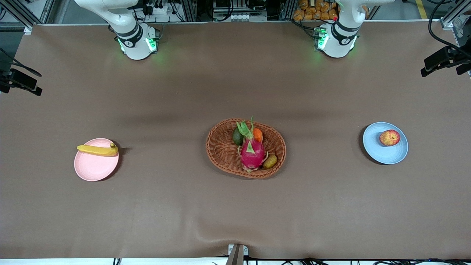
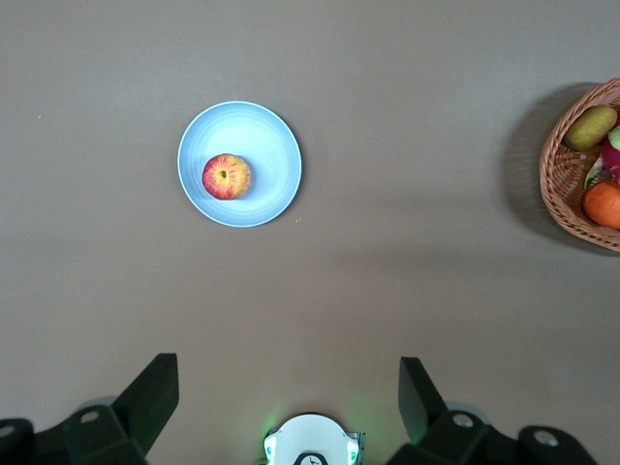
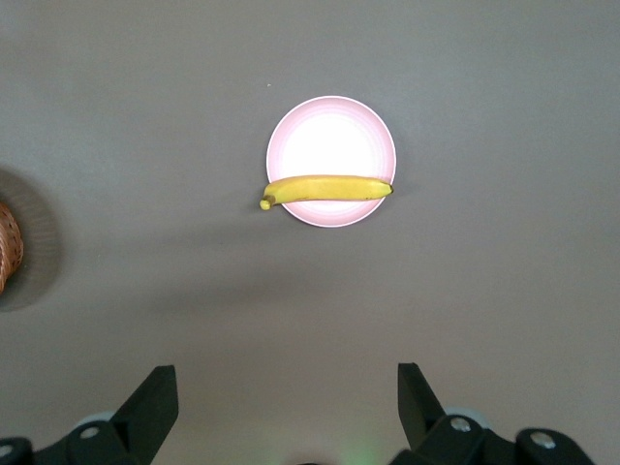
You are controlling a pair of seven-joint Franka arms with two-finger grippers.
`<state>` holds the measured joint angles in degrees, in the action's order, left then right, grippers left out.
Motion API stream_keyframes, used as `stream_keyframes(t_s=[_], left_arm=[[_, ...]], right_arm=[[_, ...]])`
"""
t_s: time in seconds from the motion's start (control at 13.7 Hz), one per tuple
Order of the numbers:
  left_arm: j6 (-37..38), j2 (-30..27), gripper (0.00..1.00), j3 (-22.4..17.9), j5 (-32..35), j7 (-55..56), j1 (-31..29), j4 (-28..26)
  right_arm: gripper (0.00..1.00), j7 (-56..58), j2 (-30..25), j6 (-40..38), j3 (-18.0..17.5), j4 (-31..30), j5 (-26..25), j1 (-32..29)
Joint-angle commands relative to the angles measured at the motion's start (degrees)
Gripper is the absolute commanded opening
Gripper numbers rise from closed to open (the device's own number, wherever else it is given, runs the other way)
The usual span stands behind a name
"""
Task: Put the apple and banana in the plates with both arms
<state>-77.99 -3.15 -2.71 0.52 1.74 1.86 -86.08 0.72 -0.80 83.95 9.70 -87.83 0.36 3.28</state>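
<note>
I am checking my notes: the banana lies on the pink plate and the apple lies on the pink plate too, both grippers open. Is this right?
One error: the apple lies on the light blue plate, as the front view shows. The banana does lie on the pink plate, and the left gripper and right gripper are open.

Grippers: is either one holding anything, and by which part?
Nothing is held. The left gripper and right gripper hang open and empty above the table.

Brown-covered table (image 1: 184, 92), aluminium framing (image 1: 22, 13)
</note>
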Motion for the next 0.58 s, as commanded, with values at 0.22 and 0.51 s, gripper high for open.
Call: stream_keyframes(t_s=[0.22,0.51], left_arm=[[-0.23,-0.01,1.0,0.07,-0.52,-0.86,0.07,-0.23],[-0.23,0.52,1.0,0.25,-0.35,-1.04,0.16,-0.14]], right_arm=[[1.0,0.68,1.16,-1.34,0.05,2.84,-1.15,0.5],[1.0,0.25,1.16,-1.34,-0.04,2.84,-1.15,0.85]])
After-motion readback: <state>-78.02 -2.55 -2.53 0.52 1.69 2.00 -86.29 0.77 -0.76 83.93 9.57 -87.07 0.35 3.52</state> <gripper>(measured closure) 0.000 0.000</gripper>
